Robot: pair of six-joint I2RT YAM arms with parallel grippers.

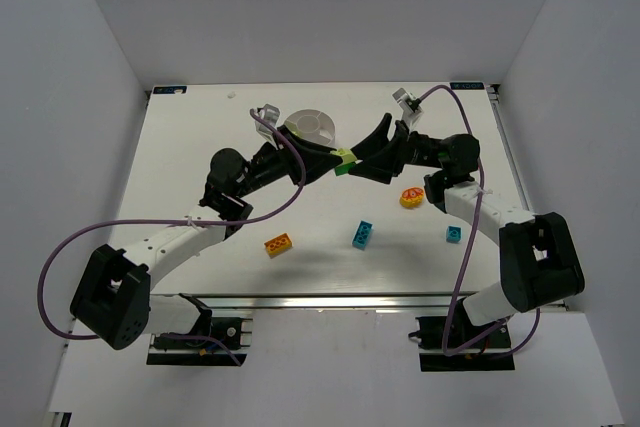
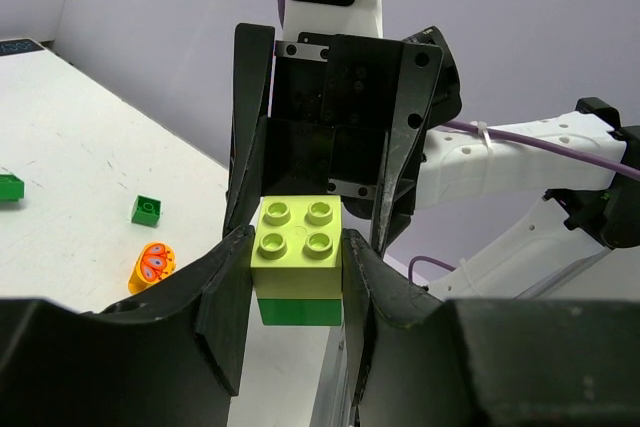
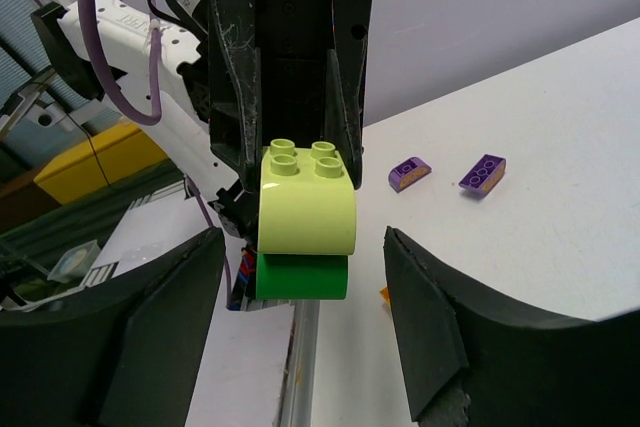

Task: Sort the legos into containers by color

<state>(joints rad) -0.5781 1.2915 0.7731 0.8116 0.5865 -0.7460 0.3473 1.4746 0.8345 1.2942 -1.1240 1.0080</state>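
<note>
Lime brick point(image 2: 298, 245) sits stacked on a green brick point(image 2: 300, 309), and the pair hangs in the air over the middle of the table point(image 1: 330, 267), where the two arms meet. The left gripper point(image 2: 298, 237) is clamped on this stack: in its wrist view both black fingers point(image 2: 228, 297) press against the sides of the bricks, with the four studs of the lime one showing between them. The right gripper point(image 3: 304, 235) faces it from the opposite side with its jaws spread wide. Its own wrist view shows a clear gap on either side of the stack, so it touches neither brick.

Beyond the meeting point, toward the far side of the table, lies the white bowl point(image 1: 318, 123), partly covered by the left arm. From above its compartments can be made out.

Nearer the arm bases, an orange-yellow brick point(image 1: 278, 244), a cyan brick point(image 1: 363, 234) and a smaller cyan piece point(image 1: 453, 234) rest on the table, well apart from one another. The round yellow-orange piece point(image 1: 411, 197) with red markings lies just beside the right arm.

In the right wrist view a purple brick point(image 3: 410, 175) and a second purple brick point(image 3: 483, 173) lie near each other on the surface. The left wrist view shows a small green block point(image 2: 147, 209) near the round piece and another green block point(image 2: 8, 187) at the picture's left edge.
</note>
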